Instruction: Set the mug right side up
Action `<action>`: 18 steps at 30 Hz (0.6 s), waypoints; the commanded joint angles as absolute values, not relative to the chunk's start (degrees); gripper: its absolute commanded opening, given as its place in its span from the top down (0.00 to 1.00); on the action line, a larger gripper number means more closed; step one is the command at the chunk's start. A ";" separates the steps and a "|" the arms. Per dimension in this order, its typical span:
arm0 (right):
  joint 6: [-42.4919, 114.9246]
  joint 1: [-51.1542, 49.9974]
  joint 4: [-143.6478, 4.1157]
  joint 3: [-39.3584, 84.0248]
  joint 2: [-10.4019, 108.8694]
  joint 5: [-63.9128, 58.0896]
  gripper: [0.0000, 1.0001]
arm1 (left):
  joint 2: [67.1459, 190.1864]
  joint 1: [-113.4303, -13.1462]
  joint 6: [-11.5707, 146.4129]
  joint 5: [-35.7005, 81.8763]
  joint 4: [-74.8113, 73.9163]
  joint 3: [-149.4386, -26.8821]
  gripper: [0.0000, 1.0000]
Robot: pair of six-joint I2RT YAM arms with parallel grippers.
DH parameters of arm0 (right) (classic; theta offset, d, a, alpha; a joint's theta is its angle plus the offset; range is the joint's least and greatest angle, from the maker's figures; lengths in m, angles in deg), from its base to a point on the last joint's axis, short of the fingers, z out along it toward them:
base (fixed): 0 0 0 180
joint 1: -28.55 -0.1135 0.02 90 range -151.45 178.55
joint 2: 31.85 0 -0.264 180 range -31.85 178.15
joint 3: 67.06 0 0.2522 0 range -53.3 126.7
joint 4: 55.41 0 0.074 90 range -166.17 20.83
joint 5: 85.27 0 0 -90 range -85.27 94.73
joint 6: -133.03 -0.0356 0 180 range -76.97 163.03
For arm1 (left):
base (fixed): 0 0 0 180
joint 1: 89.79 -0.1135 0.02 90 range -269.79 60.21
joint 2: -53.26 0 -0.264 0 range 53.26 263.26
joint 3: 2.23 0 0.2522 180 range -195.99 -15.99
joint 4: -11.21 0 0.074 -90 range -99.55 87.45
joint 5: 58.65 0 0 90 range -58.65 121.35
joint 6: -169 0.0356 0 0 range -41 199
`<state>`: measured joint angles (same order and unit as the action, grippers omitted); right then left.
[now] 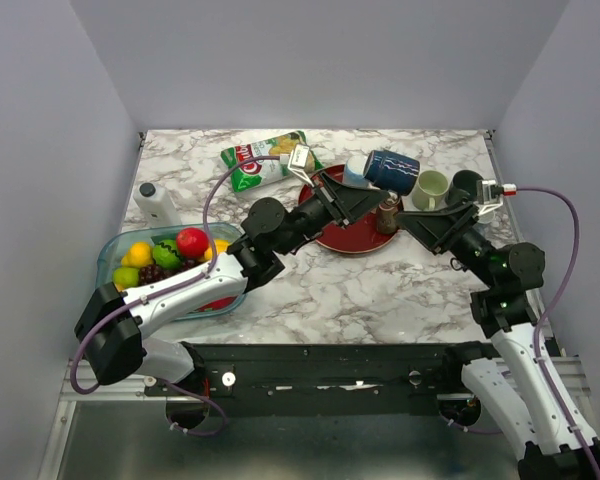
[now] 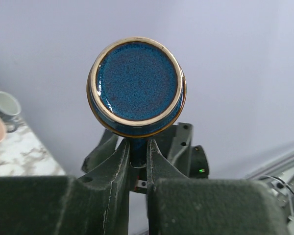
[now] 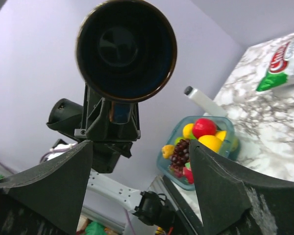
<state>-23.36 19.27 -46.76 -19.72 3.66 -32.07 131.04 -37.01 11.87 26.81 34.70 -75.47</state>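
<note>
Aloft, left tool [image 2: 138,147] clamps blue mug [image 2: 137,81] by handle [image 2: 135,159]; right tool [image 3: 139,152] gapes opposite.

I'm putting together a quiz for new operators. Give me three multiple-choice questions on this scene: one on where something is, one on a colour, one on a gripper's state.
1. Where is the blue mug?
A beside the white bottle
B in the air, held by the left gripper
C in the fruit tub

2. What colour is the plate?
A red
B white
C green

3. How is the right gripper?
A shut on the mug
B shut on the bag
C open, holding nothing

Answers:
1. B: the left gripper clamps it aloft.
2. A: it shows red from above.
3. C: its fingers stand wide apart and touch nothing.
</note>
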 commanded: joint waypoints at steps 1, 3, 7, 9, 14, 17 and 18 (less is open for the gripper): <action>-27.81 16.34 -38.68 -17.80 4.36 -28.76 0.16 | 129.72 -35.65 10.62 25.02 45.00 -75.49 1.00; -27.81 15.72 -39.19 -17.01 4.45 -27.45 0.19 | 130.16 -35.21 10.80 24.58 45.52 -75.49 1.00; -28.25 15.37 -37.80 -15.95 4.54 -27.26 0.24 | 130.08 -34.51 12.11 25.28 45.00 -75.32 1.00; -27.73 15.36 -38.14 -15.60 4.54 -26.83 0.26 | 129.99 -34.24 12.99 25.99 45.08 -75.32 1.00; -26.76 15.28 -37.88 -14.63 5.94 -27.70 0.32 | 130.69 -33.36 14.22 26.16 44.47 -75.58 1.00; -26.67 15.28 -37.80 -14.54 6.74 -27.79 0.45 | 130.17 -33.27 14.66 26.51 44.47 -75.14 1.00; -26.67 15.28 -37.18 -14.72 6.91 -27.70 0.49 | 130.08 -33.19 14.75 26.43 44.30 -75.14 1.00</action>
